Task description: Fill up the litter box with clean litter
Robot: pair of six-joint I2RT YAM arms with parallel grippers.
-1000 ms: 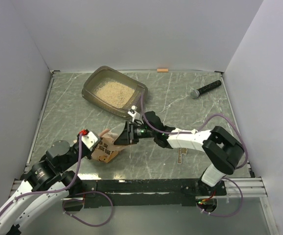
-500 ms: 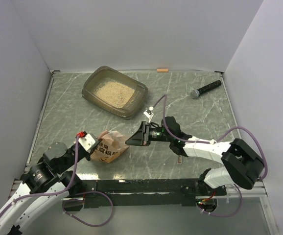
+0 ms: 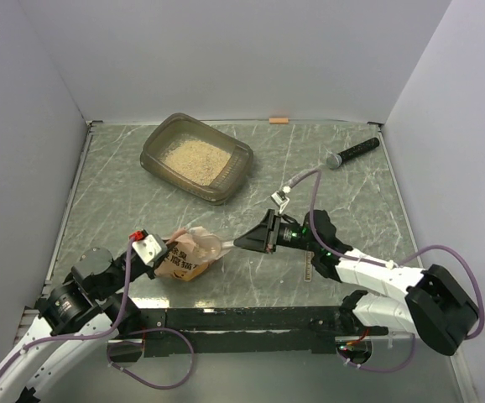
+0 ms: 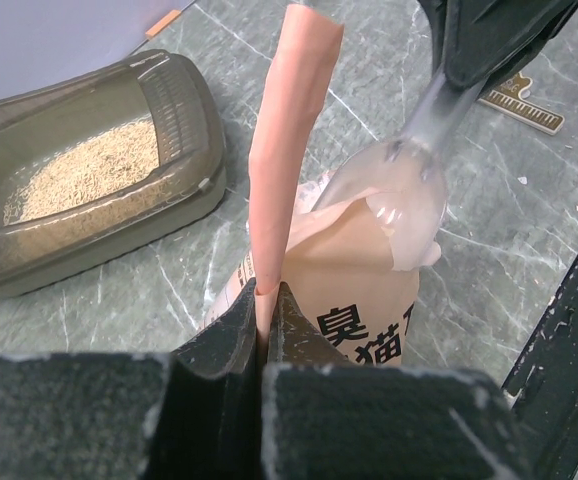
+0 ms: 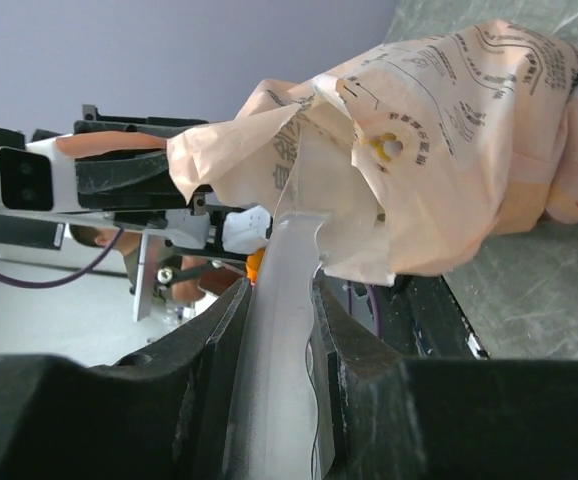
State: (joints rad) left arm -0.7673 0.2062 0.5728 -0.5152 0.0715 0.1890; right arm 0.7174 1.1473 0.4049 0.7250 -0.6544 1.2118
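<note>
The litter box (image 3: 241,156) stands at the back left with beige litter (image 3: 194,156) in it; it also shows in the left wrist view (image 4: 207,150). The orange-pink pouch (image 3: 184,257) lies near the front left. My left gripper (image 3: 160,252) is shut on a flat edge of the pouch (image 4: 287,150), jaws pinched tight (image 4: 267,295). My right gripper (image 3: 248,242) is shut on the handle of a clear plastic scoop (image 5: 284,290). The scoop's bowl (image 4: 414,190) sits at the pouch's open mouth (image 5: 449,130).
A black microphone-like stick (image 3: 353,152) lies at the back right. A small ruler-like strip (image 3: 308,267) lies under the right arm. An orange tag (image 3: 279,120) sits at the back wall. White walls close in three sides.
My right gripper has drawn back to the right with the scoop. The pouch has shifted and turned a little in my left gripper, which has moved slightly nearer the front edge.
</note>
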